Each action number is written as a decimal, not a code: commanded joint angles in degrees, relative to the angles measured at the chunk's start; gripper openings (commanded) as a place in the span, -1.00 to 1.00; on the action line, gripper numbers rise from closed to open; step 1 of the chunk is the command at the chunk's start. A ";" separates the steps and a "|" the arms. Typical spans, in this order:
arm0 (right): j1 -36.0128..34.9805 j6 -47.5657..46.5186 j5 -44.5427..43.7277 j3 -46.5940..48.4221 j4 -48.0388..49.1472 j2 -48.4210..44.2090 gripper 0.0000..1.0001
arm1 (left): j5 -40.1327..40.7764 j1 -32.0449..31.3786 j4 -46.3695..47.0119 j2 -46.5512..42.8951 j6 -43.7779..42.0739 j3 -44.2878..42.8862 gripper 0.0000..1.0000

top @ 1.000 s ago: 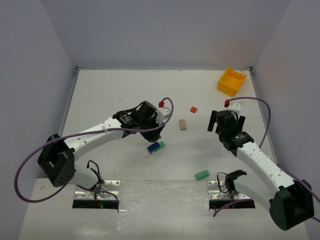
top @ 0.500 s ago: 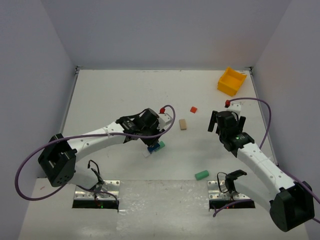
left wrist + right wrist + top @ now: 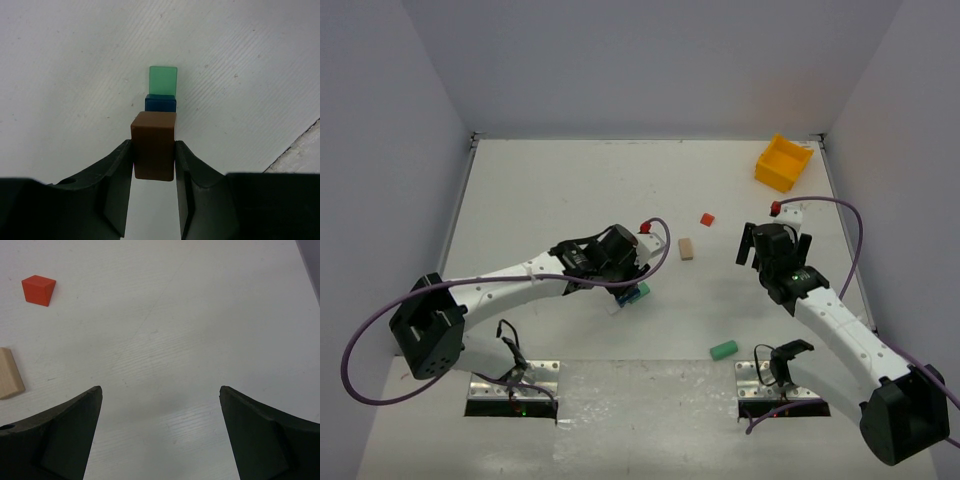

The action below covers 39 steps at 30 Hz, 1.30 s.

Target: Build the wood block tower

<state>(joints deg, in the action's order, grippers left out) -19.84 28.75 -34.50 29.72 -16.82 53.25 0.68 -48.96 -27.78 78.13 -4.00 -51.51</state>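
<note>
left jaws: clamping brown block (image 3: 154,152) by blue block (image 3: 160,104) | right jaws: spread wide, empty

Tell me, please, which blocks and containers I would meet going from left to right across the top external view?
Partly built block stack → tan block → red block → green block → yellow bin.

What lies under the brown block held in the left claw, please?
A blue block peeks out just past the brown block, with a green block beyond it. Whatever lies directly underneath is covered, so contact cannot be judged.
</note>
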 commanded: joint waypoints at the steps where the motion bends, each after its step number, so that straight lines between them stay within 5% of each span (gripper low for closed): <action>1: 0.32 1.09 -1.27 0.33 0.82 -0.32 0.97 | 1.11 -1.05 3.80 -2.07 -0.66 1.03 -1.00; 39: 0.32 0.69 0.05 0.87 0.82 1.24 0.97 | 0.97 -1.49 7.04 -0.52 -2.33 3.08 -0.96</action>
<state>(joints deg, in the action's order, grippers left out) -19.81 28.71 -33.89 29.69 -16.84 54.70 1.06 -49.60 -23.35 77.89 -5.59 -47.94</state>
